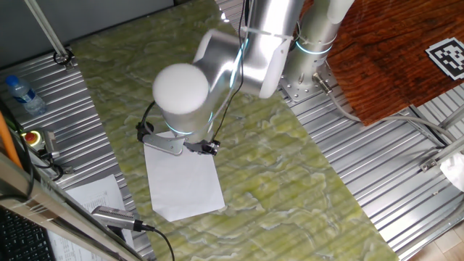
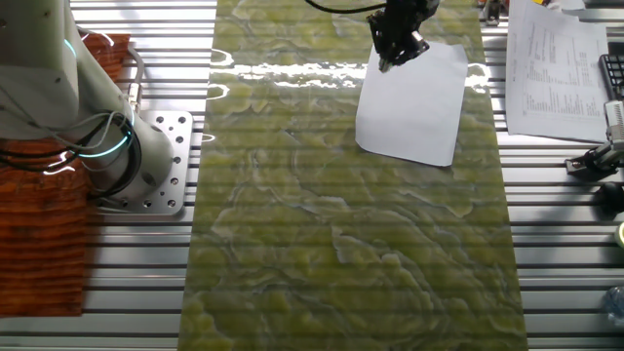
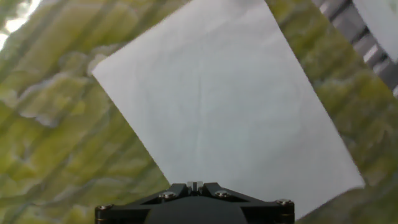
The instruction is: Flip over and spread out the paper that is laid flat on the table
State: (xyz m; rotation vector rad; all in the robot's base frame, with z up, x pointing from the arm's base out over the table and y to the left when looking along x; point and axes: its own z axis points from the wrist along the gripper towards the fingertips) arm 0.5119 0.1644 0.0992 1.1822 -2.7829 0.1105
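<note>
The paper [image 1: 184, 181] is a plain white sheet lying on the green-yellow marbled table [image 1: 290, 174]. It also shows in the other fixed view [image 2: 414, 102] and fills most of the hand view [image 3: 217, 99]. My gripper [image 1: 181, 147] is above the sheet's far edge, near one corner, under the arm's round white joint. In the other fixed view the gripper [image 2: 390, 57] stands at the sheet's upper left corner. In the hand view the gripper [image 3: 194, 185] has its jaws closed together over the sheet's edge. The sheet lies flat.
A printed text sheet [image 2: 561, 68] lies on the ribbed metal panel beside the table. A water bottle [image 1: 22, 94], a microphone [image 1: 116, 216] and a keyboard [image 1: 22, 235] are at the left. A reddish-brown wooden board [image 1: 391, 51] and the arm's base [image 2: 146, 166] are at the other side.
</note>
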